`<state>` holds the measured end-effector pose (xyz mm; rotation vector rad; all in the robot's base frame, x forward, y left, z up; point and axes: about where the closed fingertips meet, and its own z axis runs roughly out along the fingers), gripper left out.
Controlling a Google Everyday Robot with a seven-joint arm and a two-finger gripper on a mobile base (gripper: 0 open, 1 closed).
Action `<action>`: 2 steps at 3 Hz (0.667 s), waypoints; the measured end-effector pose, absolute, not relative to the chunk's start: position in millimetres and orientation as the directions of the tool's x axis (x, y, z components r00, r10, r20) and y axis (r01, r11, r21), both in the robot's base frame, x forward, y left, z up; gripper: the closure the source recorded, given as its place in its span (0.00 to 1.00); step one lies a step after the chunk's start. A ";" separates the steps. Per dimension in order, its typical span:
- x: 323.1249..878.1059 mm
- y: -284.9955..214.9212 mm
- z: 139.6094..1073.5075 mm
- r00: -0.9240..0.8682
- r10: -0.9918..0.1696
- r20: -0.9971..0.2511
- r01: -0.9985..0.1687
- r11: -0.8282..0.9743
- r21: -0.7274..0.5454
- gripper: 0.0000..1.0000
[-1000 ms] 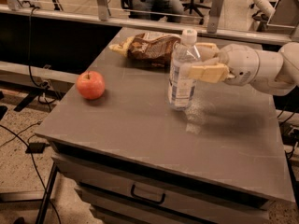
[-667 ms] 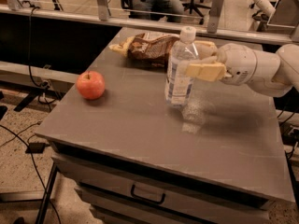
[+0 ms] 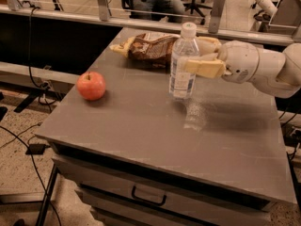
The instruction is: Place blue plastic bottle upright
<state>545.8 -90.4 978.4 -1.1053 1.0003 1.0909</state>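
Note:
The blue plastic bottle (image 3: 184, 62) is clear with a white cap and a pale label. It stands upright, its base at or just above the grey table top (image 3: 155, 126), near the table's far middle. My gripper (image 3: 200, 59) reaches in from the right. Its cream fingers (image 3: 205, 67) are closed around the bottle's upper body, one in front and one behind. The white arm (image 3: 263, 69) extends to the right edge of the view.
A red apple (image 3: 91, 85) sits on the table's left side. A brown snack bag (image 3: 149, 48) lies just behind the bottle at the far edge. A drawer with a handle (image 3: 148, 197) is under the table front. Cables lie on the floor at left.
The gripper has carried the bottle slightly left, keeping it upright. The apple and bag have not moved.

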 end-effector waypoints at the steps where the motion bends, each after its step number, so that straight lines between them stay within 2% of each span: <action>1: 562.2 -95.9 972.9 0.223 0.116 -0.968 -0.964 0.171 -0.202 1.00; 2: 577.3 -103.8 964.4 0.242 0.097 -0.966 -0.949 0.231 -0.214 0.90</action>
